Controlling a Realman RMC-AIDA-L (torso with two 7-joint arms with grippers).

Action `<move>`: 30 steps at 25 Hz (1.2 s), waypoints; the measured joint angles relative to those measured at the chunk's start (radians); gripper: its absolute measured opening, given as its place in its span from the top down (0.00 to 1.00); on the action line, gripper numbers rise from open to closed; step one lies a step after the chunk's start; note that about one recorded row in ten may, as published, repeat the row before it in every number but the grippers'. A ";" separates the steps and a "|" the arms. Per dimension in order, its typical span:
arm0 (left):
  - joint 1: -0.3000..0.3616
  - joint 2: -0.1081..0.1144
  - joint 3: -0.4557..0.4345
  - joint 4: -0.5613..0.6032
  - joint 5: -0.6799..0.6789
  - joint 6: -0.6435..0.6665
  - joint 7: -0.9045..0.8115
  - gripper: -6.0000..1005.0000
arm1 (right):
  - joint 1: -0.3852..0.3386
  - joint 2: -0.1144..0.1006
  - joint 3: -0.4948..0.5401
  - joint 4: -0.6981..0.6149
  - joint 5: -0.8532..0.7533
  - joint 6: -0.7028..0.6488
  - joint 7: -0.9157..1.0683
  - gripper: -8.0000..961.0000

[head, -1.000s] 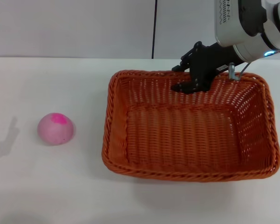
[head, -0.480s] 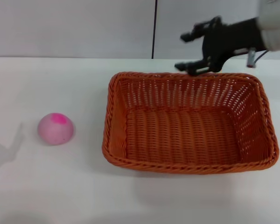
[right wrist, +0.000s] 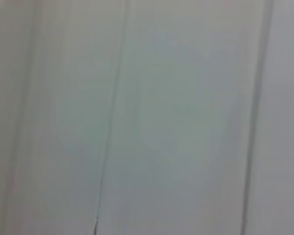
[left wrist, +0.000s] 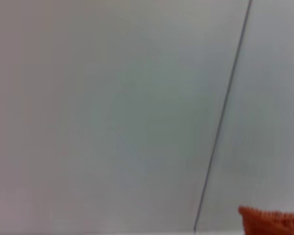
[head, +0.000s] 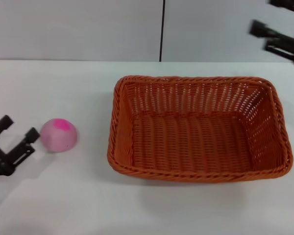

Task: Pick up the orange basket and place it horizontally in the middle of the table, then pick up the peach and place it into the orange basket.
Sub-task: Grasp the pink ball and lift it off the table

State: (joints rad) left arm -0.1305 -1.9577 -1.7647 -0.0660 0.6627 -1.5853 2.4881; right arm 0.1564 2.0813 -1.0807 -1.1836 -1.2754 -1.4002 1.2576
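The orange basket (head: 198,129) lies lengthwise across the white table (head: 147,210), right of the middle, with nothing inside it. A corner of the orange basket (left wrist: 272,221) also shows in the left wrist view. The peach (head: 59,134), pale pink with a magenta blotch, rests on the table to the basket's left. My left gripper (head: 17,130) is open at the left edge of the head view, just left of the peach and apart from it. My right gripper (head: 272,18) is open and empty, high at the far right above the basket's back corner.
A pale wall with a dark vertical seam (head: 162,30) stands behind the table. The right wrist view holds only wall panels.
My right gripper let go of the basket's back rim and rose up to the right. The basket settled flat. My left gripper came in from the left edge toward the peach.
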 joint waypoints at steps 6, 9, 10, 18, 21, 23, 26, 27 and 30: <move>-0.035 -0.061 -0.001 -0.043 0.058 0.176 0.031 0.21 | -0.077 -0.004 0.047 0.247 0.255 -0.166 -0.137 0.26; -0.035 -0.103 -0.010 -0.078 0.052 0.238 0.113 0.21 | -0.059 -0.010 0.150 0.407 0.263 -0.289 -0.146 0.26; -0.035 -0.103 -0.010 -0.078 0.052 0.238 0.113 0.21 | -0.059 -0.010 0.150 0.407 0.263 -0.289 -0.146 0.26; -0.043 -0.109 -0.024 -0.082 0.049 0.267 0.140 0.21 | -0.054 -0.015 0.221 0.502 0.257 -0.336 -0.150 0.26; -0.041 -0.109 -0.025 -0.085 0.050 0.275 0.143 0.24 | -0.052 -0.016 0.221 0.507 0.254 -0.333 -0.150 0.26; -0.043 -0.109 -0.025 -0.083 0.052 0.286 0.143 0.31 | -0.050 -0.017 0.221 0.512 0.253 -0.330 -0.150 0.26; -0.045 -0.109 -0.025 -0.082 0.052 0.294 0.144 0.41 | -0.043 -0.018 0.221 0.527 0.253 -0.329 -0.151 0.26; -0.041 -0.109 -0.025 -0.083 0.052 0.304 0.144 0.45 | -0.039 -0.020 0.222 0.537 0.252 -0.329 -0.150 0.26; -0.035 -0.108 -0.024 -0.087 0.053 0.301 0.145 0.56 | -0.036 -0.021 0.222 0.546 0.252 -0.328 -0.150 0.26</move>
State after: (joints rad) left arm -0.1659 -2.0659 -1.7892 -0.1529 0.7156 -1.2841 2.6335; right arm 0.1206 2.0600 -0.8589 -0.6377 -1.0237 -1.7287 1.1073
